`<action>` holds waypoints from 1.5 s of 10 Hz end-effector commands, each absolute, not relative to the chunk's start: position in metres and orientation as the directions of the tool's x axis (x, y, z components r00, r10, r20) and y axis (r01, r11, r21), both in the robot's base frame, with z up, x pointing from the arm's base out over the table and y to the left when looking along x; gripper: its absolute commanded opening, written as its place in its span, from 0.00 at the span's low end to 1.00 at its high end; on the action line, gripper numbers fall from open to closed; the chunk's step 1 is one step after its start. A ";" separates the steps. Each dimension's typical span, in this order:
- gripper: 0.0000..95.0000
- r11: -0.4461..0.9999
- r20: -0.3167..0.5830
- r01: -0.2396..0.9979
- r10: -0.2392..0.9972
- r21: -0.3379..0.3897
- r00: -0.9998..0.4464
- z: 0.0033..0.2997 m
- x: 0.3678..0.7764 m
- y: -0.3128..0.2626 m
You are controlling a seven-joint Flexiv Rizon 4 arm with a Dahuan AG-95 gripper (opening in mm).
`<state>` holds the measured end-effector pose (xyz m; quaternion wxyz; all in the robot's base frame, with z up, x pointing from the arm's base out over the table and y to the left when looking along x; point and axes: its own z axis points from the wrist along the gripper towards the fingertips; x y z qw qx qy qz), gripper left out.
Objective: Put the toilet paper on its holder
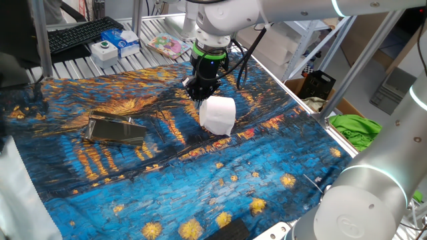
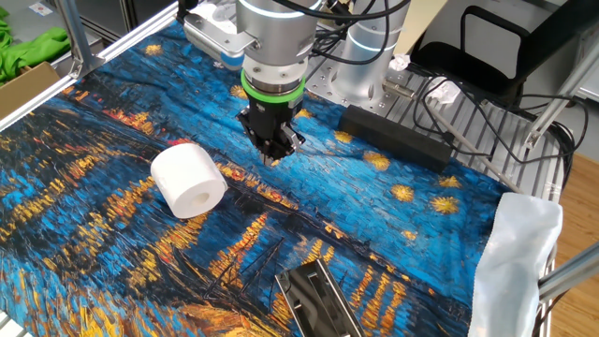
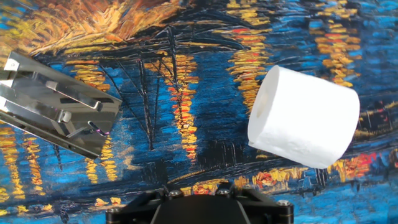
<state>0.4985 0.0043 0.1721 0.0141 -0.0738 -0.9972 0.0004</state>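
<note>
Gripper [image 2: 272, 153] hangs fully closed and empty above the cloth [image 2: 112, 243], beside the toilet paper [image 2: 188, 179].

White toilet paper [image 1: 218, 115] lies on a cloth [image 1: 167, 180] swirled in deep blue with orange-yellow streaks and dots; beside the roll, the holder [image 1: 117, 129] gleams silver-bronze

One roll [image 1: 218, 115] of toilet paper, one holder [image 1: 117, 129], one arm with one gripper [image 2: 272, 151], one painted cloth [image 1: 220, 180] (starry blues and golds), one keyboard [image 1: 77, 35].
</note>
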 end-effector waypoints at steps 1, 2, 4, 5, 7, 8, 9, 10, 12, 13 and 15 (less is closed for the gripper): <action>0.00 0.989 0.027 0.145 0.145 -0.004 -0.989 0.172 0.499 0.005; 0.00 0.989 0.028 0.146 0.146 -0.003 -0.989 0.172 0.499 0.005; 0.00 0.989 0.030 0.146 0.146 -0.007 -0.989 0.172 0.499 0.005; 0.00 0.988 0.030 0.151 0.152 -0.008 -0.988 0.172 0.499 0.005; 0.00 0.988 0.040 0.154 0.153 0.007 -0.987 0.169 0.503 -0.004; 0.00 0.988 0.041 0.156 0.156 0.010 -0.987 0.167 0.506 -0.008; 0.00 0.988 0.041 0.156 0.156 0.010 -0.987 0.167 0.506 -0.008; 0.00 0.985 0.040 0.173 0.173 0.011 -0.984 0.164 0.512 -0.021; 0.00 0.982 0.052 0.187 0.186 0.004 -0.981 0.162 0.517 -0.032; 0.00 0.983 0.054 0.186 0.186 -0.004 -0.981 0.160 0.520 -0.041; 0.00 0.979 0.053 0.203 0.204 -0.006 -0.978 0.158 0.524 -0.054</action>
